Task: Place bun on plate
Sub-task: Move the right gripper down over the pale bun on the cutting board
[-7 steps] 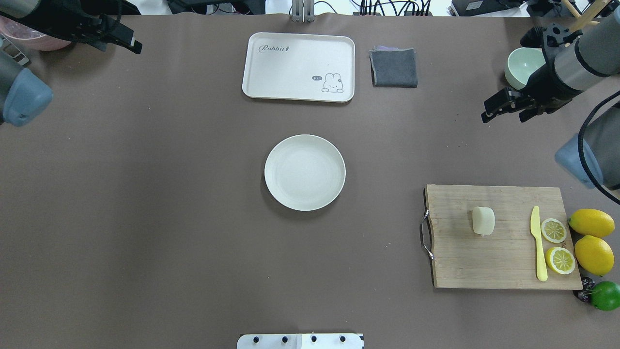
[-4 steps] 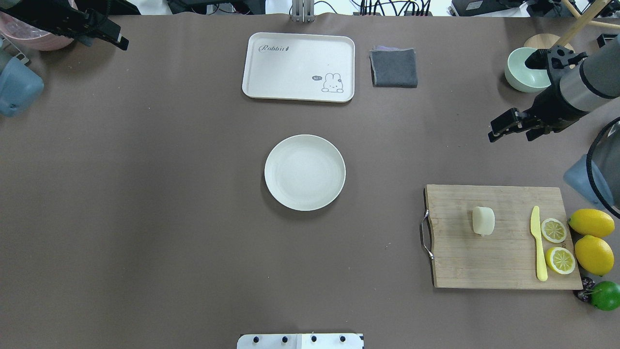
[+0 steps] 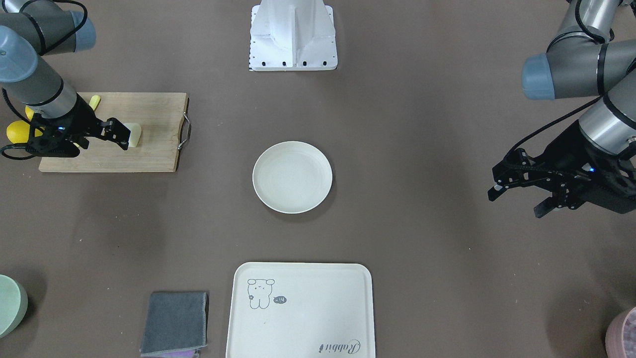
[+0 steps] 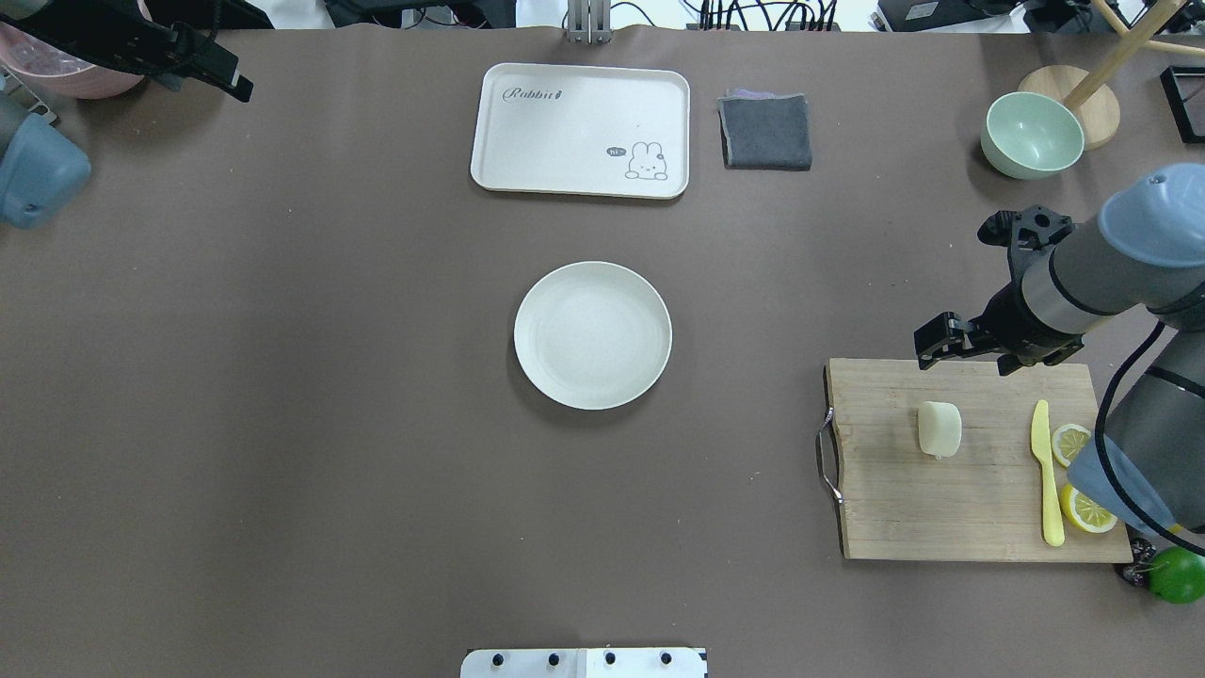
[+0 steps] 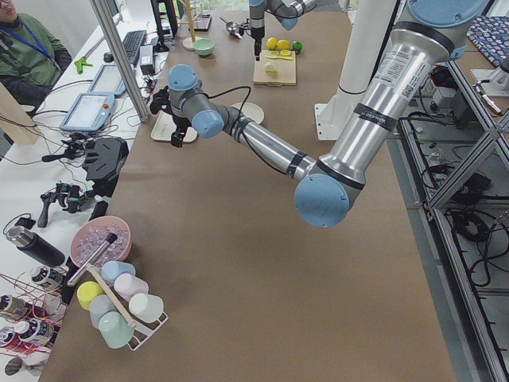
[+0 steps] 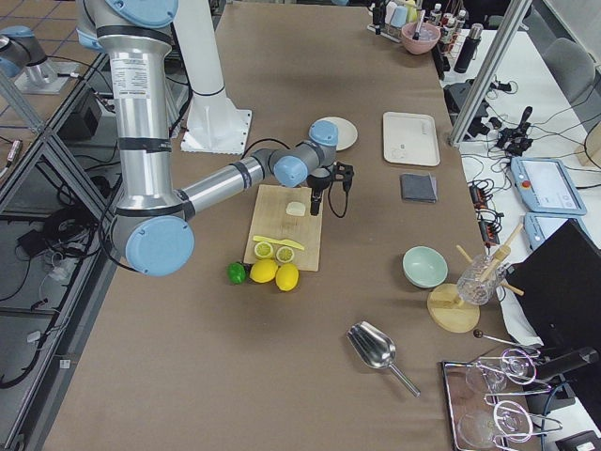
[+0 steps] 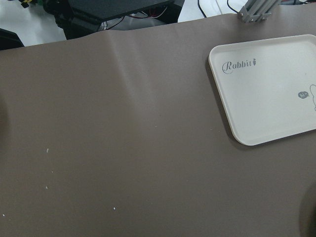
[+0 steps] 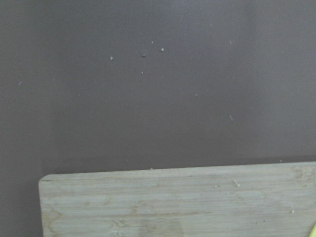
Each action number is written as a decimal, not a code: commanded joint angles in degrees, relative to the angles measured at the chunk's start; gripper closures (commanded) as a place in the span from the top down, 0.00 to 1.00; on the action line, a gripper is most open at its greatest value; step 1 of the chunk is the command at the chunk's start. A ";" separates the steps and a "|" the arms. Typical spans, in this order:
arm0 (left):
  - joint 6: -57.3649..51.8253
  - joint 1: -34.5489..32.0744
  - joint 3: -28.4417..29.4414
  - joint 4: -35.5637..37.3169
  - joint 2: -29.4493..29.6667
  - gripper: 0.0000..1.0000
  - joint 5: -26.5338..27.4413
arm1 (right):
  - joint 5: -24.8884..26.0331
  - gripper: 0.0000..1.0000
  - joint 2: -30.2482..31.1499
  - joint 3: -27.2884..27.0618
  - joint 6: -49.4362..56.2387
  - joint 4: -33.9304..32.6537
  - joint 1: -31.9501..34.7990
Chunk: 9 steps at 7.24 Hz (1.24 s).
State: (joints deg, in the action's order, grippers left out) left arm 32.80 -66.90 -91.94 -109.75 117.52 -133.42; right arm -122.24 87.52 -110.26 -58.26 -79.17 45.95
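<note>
The right gripper (image 4: 960, 353) has swung in from the far right of the table, beside the green bowl (image 4: 1032, 136), and now hangs over the far edge of the cutting board (image 4: 941, 513). Its jaws stand apart with nothing between them. The bun (image 4: 939, 429) lies on the board just on the near side of that gripper, almost straight towards the robot, so the reach looks short. Its long axis runs near to far, rounded end far. The plate (image 4: 593, 335) sits bare at mid-table, well to the left of the board. The left gripper (image 3: 513, 206), also spread and empty, is parked at the far left corner, so the right arm is clearly the nearer one.
</note>
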 commanded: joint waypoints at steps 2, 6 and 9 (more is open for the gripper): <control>-1.15 0.19 0.01 -0.11 -0.10 0.98 0.18 | 0.69 1.00 1.51 -1.71 -1.94 -0.01 -4.02; -1.77 0.89 0.44 -0.11 -0.54 0.98 4.05 | 4.71 0.98 2.92 -1.36 -1.85 0.16 -7.27; -1.77 0.89 0.27 -0.11 -0.98 0.98 4.14 | 4.82 0.64 3.00 -1.71 -1.94 0.07 -7.63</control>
State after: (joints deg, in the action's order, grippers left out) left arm 31.03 -66.04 -91.67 -109.87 116.77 -129.35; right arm -117.53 90.41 -111.77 -60.13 -79.03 38.33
